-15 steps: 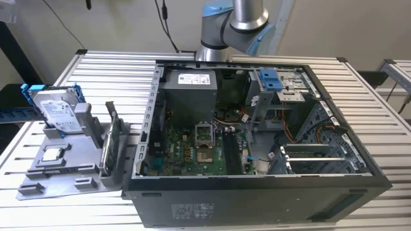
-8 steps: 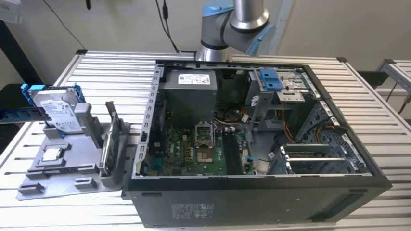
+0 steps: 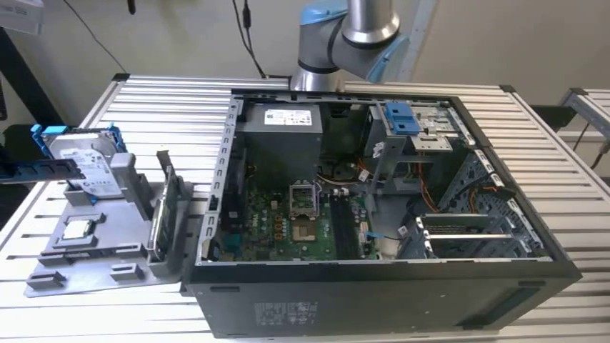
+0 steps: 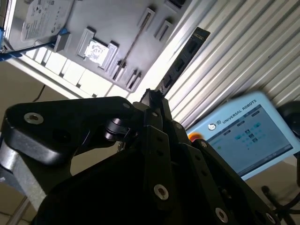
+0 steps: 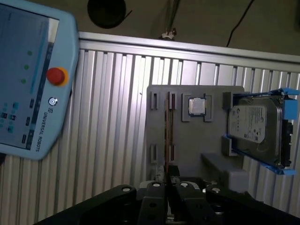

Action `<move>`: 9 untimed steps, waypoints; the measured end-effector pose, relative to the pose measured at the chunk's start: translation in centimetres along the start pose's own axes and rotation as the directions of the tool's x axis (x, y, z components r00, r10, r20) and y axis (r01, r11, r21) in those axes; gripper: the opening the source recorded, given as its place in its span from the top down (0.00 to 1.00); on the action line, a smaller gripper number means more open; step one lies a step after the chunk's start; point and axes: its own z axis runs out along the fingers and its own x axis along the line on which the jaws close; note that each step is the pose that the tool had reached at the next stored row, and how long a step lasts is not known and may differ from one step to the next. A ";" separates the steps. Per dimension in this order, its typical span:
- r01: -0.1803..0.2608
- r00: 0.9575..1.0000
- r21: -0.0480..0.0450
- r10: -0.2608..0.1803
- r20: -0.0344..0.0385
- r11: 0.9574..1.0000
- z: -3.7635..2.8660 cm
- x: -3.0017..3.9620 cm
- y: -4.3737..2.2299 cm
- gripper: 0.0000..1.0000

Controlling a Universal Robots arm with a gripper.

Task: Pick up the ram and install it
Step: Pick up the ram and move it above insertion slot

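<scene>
The gripper [image 4: 152, 96] is clamping the middle of the ram [image 4: 185, 54], hanging well above the gray tray [image 4: 103, 14]; held so near its tip, the ram is liable to pivot or slip free.

a robotics lab or workshop: slatted aluminium table [image 3: 162, 100], robot arm [image 3: 358, 36] at twelve o'clock of an open computer case [image 3: 381, 300], teach pendant [image 5: 28, 79].

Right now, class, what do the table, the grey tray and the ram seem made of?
The table looks like bare aluminium: ribbed slats, dull sheen. The grey tray seems matte plastic, evenly coloured. The ram, held in the claw, is a dark board with black chips, probably laminate.
</scene>
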 end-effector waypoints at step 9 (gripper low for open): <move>0.000 1.000 0.000 0.000 0.000 1.000 -0.02 0.10 -1.25 0.85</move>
